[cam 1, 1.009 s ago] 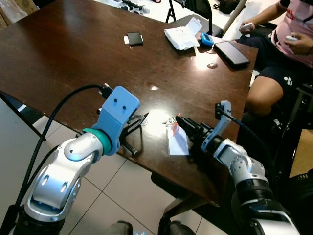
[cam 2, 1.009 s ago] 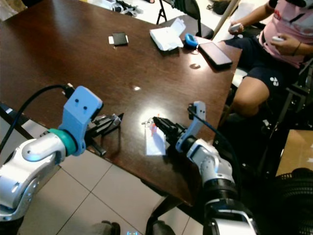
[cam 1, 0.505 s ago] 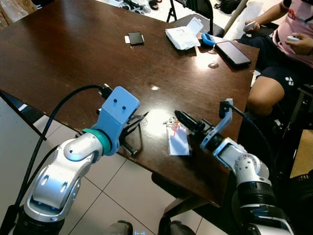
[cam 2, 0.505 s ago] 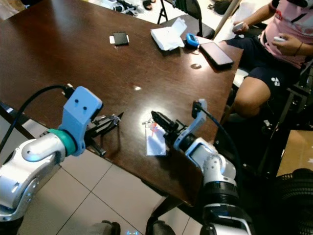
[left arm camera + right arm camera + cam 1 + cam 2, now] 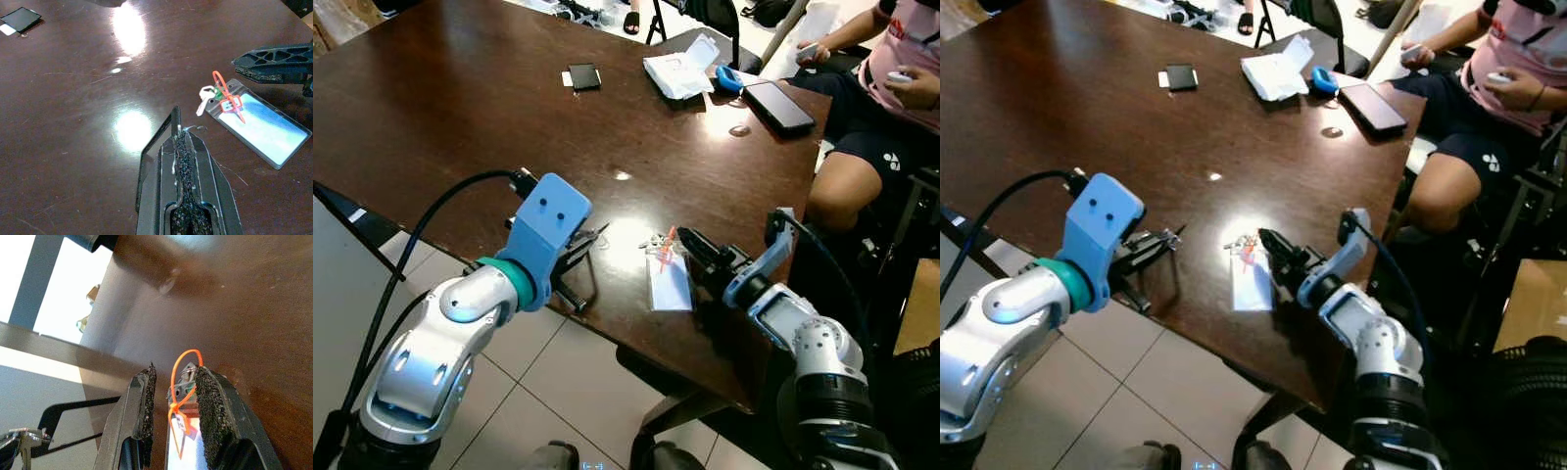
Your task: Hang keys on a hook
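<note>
The keys lie on the dark brown table near its front edge, joined to an orange loop and a pale blue card tag. My right gripper is just right of them, open, with the orange loop standing between its fingers. My left gripper hovers to the left of the keys, shut on a black wire hook. In the left wrist view the hook sticks out beside the fingertips, with the keys and card tag beyond.
A black phone, white crumpled paper, a blue object and a small dark card lie at the far side. A seated person is at the right. Tiled floor lies below the front edge.
My right gripper has drawn back a little to the right, from over the card tag to beside the orange loop. The left arm and hook have not moved.
</note>
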### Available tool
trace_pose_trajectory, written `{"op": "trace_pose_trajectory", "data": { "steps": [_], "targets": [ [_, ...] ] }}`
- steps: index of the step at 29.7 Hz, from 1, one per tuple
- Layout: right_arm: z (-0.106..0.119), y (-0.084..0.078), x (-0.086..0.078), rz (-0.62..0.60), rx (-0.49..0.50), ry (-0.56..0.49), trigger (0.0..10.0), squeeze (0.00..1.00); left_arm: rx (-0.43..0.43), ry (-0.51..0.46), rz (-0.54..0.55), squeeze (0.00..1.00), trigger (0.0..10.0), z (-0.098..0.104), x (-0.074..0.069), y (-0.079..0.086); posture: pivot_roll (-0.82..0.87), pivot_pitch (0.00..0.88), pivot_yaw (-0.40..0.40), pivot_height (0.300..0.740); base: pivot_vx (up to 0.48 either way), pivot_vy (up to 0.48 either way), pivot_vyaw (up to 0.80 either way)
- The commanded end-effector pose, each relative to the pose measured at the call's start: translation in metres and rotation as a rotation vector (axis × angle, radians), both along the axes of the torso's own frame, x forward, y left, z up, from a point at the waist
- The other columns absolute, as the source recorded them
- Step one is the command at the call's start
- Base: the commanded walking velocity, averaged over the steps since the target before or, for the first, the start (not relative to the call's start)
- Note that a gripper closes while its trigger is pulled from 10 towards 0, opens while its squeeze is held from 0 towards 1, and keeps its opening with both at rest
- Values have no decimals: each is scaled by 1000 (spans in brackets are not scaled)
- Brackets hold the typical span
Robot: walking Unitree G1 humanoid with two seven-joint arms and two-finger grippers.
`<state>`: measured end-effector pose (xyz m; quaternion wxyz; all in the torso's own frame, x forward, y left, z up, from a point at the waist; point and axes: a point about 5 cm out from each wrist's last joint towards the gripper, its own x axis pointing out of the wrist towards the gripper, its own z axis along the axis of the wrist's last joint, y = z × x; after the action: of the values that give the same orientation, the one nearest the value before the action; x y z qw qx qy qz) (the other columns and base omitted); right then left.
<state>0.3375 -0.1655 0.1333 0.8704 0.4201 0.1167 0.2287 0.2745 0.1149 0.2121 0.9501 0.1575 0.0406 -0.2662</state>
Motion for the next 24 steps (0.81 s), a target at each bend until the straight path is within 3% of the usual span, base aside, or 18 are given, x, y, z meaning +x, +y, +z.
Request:
{"op": "trace_pose_trajectory", "data": {
  "steps": [1, 11, 24],
  "targets": [
    [1, 2, 4, -3, 11, 18, 10000, 0, 0, 14, -3, 0, 10000, -2, -2, 0, 133, 130, 64, 740, 0, 0, 0],
    [5, 8, 12, 6, 13, 21, 10000, 0, -1, 14, -2, 0, 10000, 0, -3, -1, 139, 134, 64, 740, 0, 0, 0],
    [-6, 9, 9, 18, -8, 56, 10000, 0, -1, 16, -1, 0, 10000, -1, -4, -1, 139, 137, 66, 740, 0, 0, 0]
  ]
}}
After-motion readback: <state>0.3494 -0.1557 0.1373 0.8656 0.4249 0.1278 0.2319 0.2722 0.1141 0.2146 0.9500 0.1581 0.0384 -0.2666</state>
